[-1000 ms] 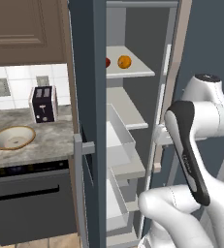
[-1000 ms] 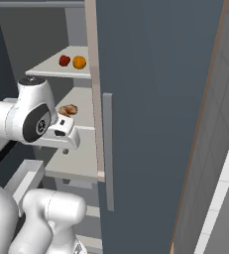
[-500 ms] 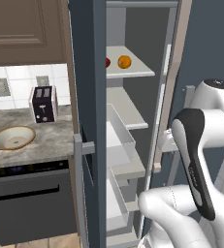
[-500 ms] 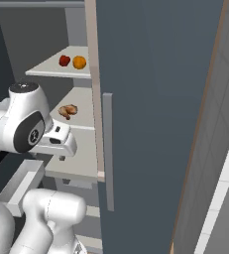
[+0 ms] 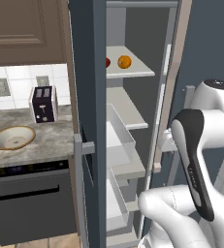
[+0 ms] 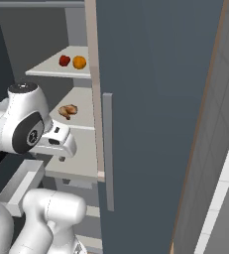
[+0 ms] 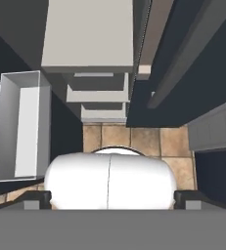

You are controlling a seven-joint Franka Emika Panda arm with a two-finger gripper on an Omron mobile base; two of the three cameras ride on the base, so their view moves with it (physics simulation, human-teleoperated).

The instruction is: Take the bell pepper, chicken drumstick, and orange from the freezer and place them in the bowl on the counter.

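The bell pepper (image 6: 64, 60) and the orange (image 6: 79, 62) sit side by side, just apart, on the freezer's (image 5: 91, 72) upper pale shelf (image 6: 61, 67), above and beyond the gripper (image 6: 62, 149). The chicken drumstick (image 6: 68, 111) lies on the next shelf down, just above and beyond the hand. All three wait untouched; judging by this, no pick has begun. The gripper hangs beside the open freezer door (image 6: 150, 99), its jaws spread wide and empty, pointing down past the shelf edges at the tan floor tiles (image 7: 134, 139), so it is not yet aimed at any item. The bowl (image 5: 13, 137) rests empty on the counter (image 5: 50, 140), far off to the hand's left, near the toaster (image 5: 43, 103).
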